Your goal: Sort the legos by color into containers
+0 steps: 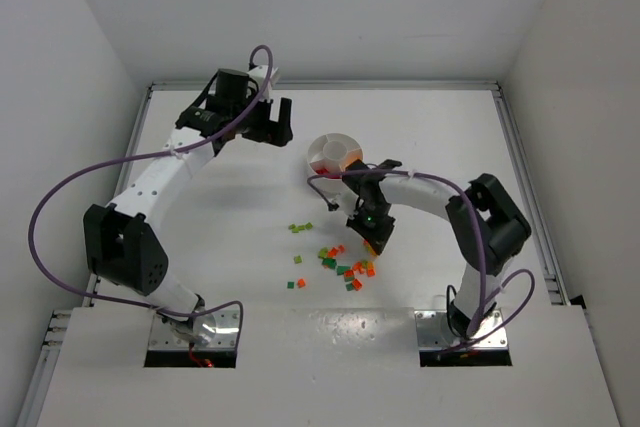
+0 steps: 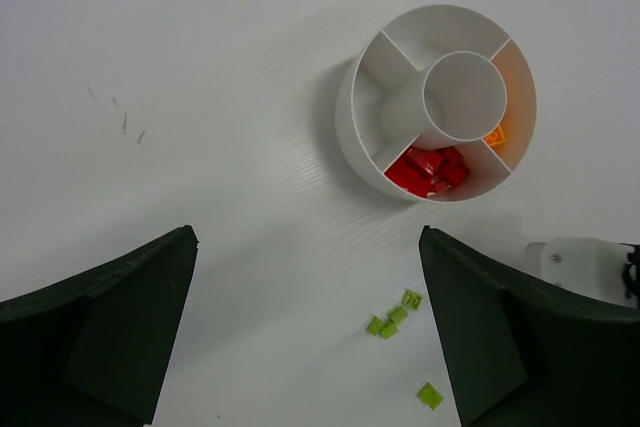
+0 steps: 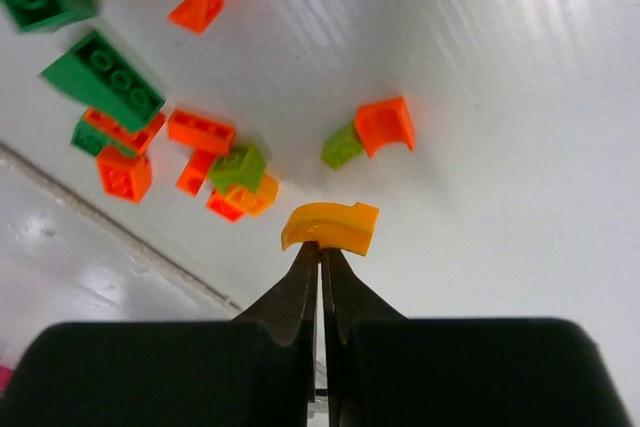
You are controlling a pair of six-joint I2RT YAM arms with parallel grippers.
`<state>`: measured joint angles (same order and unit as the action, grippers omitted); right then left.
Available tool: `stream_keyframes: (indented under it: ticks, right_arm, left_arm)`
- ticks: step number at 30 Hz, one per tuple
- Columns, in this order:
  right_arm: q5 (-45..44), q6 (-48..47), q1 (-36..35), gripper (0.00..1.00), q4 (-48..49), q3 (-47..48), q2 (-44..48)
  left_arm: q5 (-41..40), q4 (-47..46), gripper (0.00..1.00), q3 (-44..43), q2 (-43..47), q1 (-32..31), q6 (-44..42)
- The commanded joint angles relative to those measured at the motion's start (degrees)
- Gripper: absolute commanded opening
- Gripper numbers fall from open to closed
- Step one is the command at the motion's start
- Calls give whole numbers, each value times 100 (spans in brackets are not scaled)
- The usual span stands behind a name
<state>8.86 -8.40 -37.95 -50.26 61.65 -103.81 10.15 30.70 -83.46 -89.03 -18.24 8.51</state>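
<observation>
- Between the tips of the right gripper [image 3: 319,247] sits a curved yellow-orange brick [image 3: 331,226], pinched by the closed fingers.
- Left of those fingers lie loose bricks [image 3: 200,133] in orange and green. Just ahead, an orange brick [image 3: 385,127] touches a lime brick [image 3: 343,146].
- Over the table [image 2: 150,67], the left gripper [image 2: 305,237] hangs spread wide, holding nothing.
- Beyond its fingertips, toward the right, stands the white dish [image 2: 352,97]. Red bricks [image 2: 430,169] fill the wedge nearest the gripper, and one orange piece [image 2: 494,135] lies in the adjoining wedge.
- Small lime bricks [image 2: 395,319] lie on the table close to the left gripper's right finger.
</observation>
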Motion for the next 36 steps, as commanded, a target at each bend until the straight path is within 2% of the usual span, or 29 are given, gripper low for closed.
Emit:
stream_keyframes:
  ticks: [1,5,8,19,24,36]
  right_arm:
    - [-78,-416,43,0,-221,322,546]
    - [273,-416,43,0,-274,383,660]
    - [222,-416,43,0,-221,584,660]
    - [72,-356,569,0,-344,2263,99]
    - [72,-170,877,0,-406,3342,-621]
    - [72,-12,1053,0,-406,3995,-1098]
  left_arm:
    - [145,-213,100,23,106,75,-34]
    - [145,-213,100,-39,1,23,-87]
    - [145,-213,100,-91,0,22,-87]
    - [-66,-213,100,-91,53,22,-139]
    - [-66,-213,100,-144,0,22,-139]
    - [-224,-213,100,-144,53,22,-201]
